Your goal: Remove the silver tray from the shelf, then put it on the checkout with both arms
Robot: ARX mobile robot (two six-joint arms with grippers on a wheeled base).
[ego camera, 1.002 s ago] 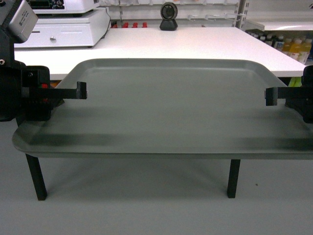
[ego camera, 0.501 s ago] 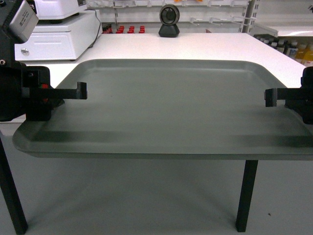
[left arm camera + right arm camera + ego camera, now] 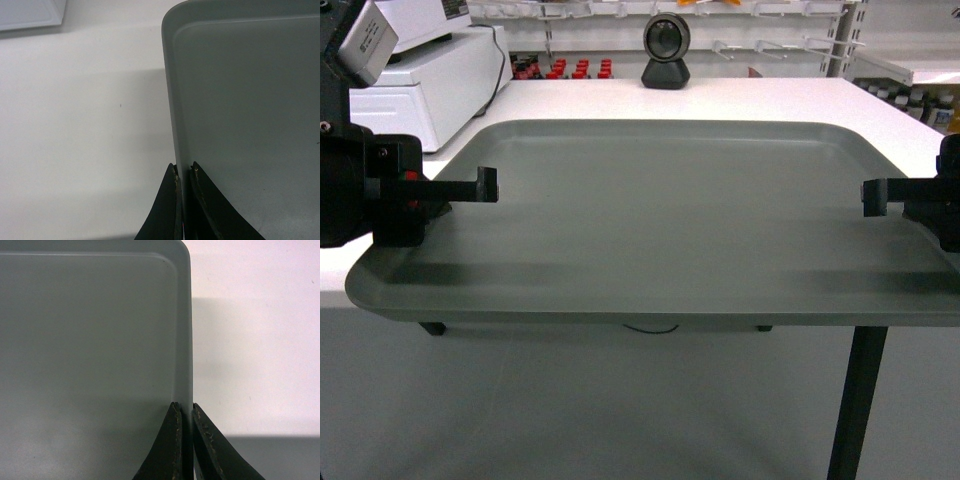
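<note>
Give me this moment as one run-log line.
phase: carry over checkout | silver tray: held level, not set down | left gripper: clamped on rim | right gripper: clamped on rim

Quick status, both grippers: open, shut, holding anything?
Left gripper: shut on the silver tray, pinching its left rim.
Right gripper: shut on the silver tray, pinching its right rim.

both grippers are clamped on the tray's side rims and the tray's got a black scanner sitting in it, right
Not quite. The silver tray is plain and bare inside. The black scanner stands behind it on the checkout, as the head view shows. The rest holds: the left gripper and right gripper each pinch a side rim, seen in the wrist views.
</note>
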